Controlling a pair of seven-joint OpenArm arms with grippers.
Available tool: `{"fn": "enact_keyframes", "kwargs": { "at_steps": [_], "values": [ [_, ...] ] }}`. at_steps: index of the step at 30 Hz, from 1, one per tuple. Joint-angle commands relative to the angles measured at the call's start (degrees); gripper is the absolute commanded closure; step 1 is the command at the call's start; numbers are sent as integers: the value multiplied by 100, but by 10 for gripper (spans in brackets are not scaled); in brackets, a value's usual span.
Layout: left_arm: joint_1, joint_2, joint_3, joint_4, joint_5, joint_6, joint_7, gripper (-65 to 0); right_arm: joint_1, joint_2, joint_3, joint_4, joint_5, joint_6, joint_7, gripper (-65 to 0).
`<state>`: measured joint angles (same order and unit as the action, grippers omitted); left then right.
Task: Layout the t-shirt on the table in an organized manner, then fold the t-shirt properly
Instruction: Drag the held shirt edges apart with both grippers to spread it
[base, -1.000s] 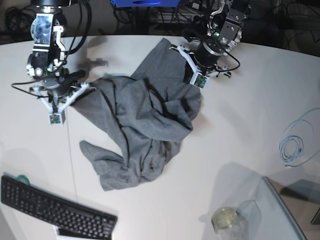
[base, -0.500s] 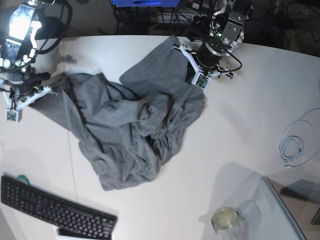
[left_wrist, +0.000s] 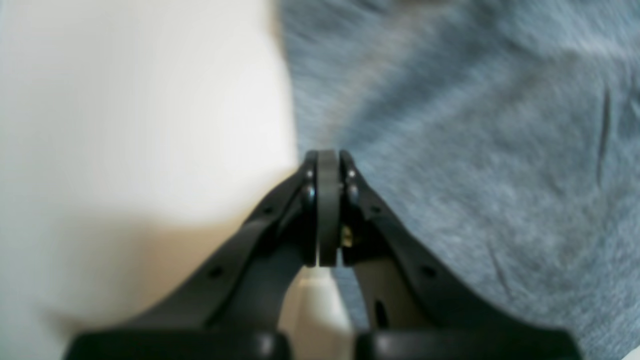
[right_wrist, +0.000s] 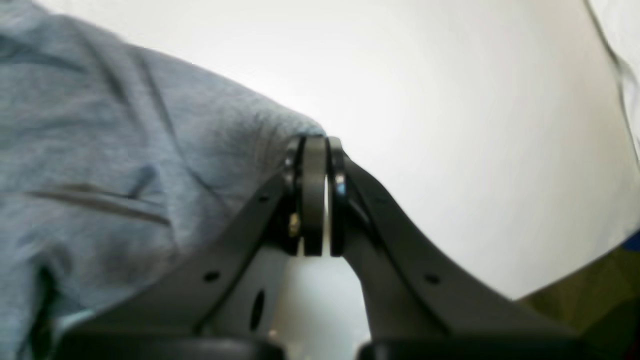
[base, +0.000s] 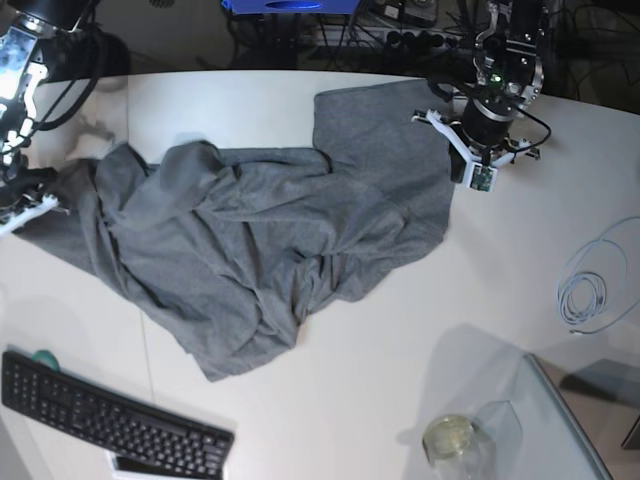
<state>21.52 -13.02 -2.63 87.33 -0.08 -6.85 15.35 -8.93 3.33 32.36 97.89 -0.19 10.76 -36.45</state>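
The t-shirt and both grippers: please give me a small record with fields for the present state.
t-shirt: grey, stretched sideways across the table, still wrinkled, not folded
left gripper: jaws closed on the t-shirt's edge
right gripper: jaws closed on the t-shirt's edge
other items: keyboard at the near edge, coiled cable, glass jar
fold progress: not yet begun

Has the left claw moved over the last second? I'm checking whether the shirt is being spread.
Yes. In the base view the left claw, shut on the heather-grey cotton t-shirt, has moved toward the coiled pale cable, stretching the fabric wider.
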Motion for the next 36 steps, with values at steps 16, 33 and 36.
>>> {"fn": "enact_keyframes", "kwargs": {
  "at_steps": [16,33,36],
  "values": [
    [349,216,-14,-236,30,4,-212,0,132,-936,-14,897,-1331,53,168,-254],
    [-213,-215,-1499,-465,-32,-22,-204,0,-123,-883,-1095,475,-1331,510,159,-257],
    [-161,-92,-1350,-43,-32,-22,-195,0,-8,-883,-1183,229,-1331,510,159,-257]
  ]
}}
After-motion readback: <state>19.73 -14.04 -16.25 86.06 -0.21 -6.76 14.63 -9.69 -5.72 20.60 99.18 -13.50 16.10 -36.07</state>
